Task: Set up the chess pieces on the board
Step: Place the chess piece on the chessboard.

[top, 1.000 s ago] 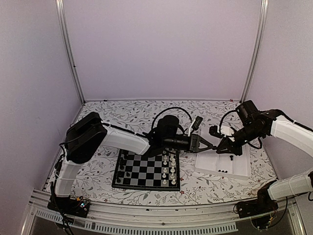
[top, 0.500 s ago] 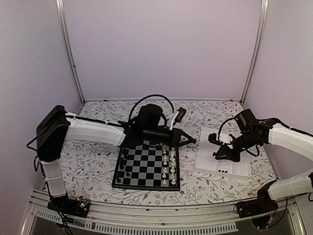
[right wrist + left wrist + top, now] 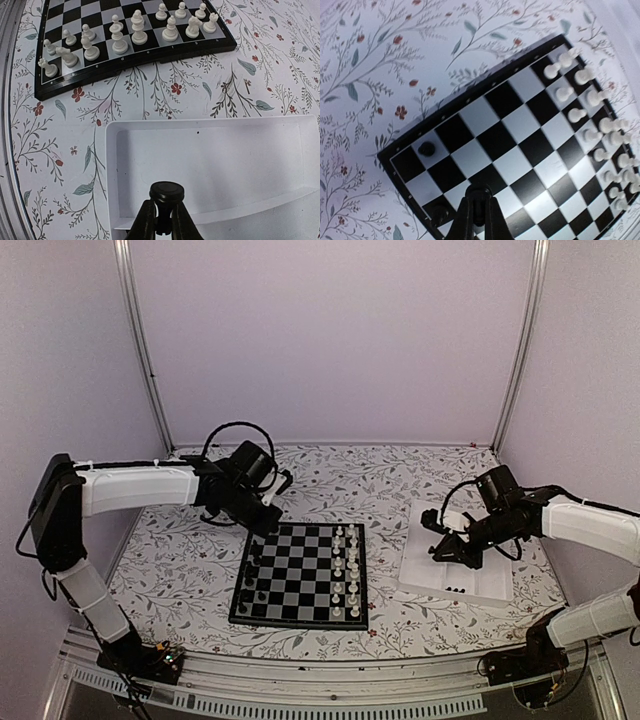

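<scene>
Found right gripper (image 3: 160,216) clamped on 1 upright black piece (image 3: 166,191) over tray (image 3: 215,165), board (image 3: 300,582) leftward; left gripper (image 3: 478,206), fingers together, by board's far-left corner.

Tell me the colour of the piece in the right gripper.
Black. The piece shows best in the right wrist view.

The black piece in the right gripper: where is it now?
Right wrist view: the black piece is pinched in the right gripper over the white tray, below the board.
</scene>
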Controlling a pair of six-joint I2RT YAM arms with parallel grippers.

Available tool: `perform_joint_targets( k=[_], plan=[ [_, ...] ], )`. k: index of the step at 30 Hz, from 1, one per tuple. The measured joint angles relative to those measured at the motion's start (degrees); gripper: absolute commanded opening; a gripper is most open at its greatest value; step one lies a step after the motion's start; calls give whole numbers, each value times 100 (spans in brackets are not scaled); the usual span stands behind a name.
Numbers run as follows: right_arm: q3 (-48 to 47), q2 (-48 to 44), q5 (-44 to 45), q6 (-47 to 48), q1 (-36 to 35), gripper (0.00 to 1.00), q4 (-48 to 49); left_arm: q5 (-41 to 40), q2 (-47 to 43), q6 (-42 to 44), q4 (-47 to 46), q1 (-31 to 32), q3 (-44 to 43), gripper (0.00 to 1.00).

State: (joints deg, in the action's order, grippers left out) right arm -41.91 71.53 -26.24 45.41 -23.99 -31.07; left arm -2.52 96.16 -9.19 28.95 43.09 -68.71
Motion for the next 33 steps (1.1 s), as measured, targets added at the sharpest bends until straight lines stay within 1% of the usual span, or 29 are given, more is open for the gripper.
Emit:
perform_joint_targets(
  k=[3,6,16,20,25,31,33],
  plan=[
    [0,2,9,-28,0,11,39,-122,116,61,363,-223,125,0],
    [0,2,26,-52,0,11,66,-188,186,81,498,-293,138,0],
    [0,2,39,-66,0,12,74,-448,494,81,531,-472,140,0],
    [0,4,42,-66,0,12,74,-463,557,81,527,-654,138,0],
    [0,13,44,-66,0,12,74,-404,614,83,520,-699,138,1],
    [0,20,46,-66,0,12,76,-310,754,83,492,-706,133,3],
    [0,22,48,-66,0,12,76,-289,811,85,487,-710,120,5]
  ],
)
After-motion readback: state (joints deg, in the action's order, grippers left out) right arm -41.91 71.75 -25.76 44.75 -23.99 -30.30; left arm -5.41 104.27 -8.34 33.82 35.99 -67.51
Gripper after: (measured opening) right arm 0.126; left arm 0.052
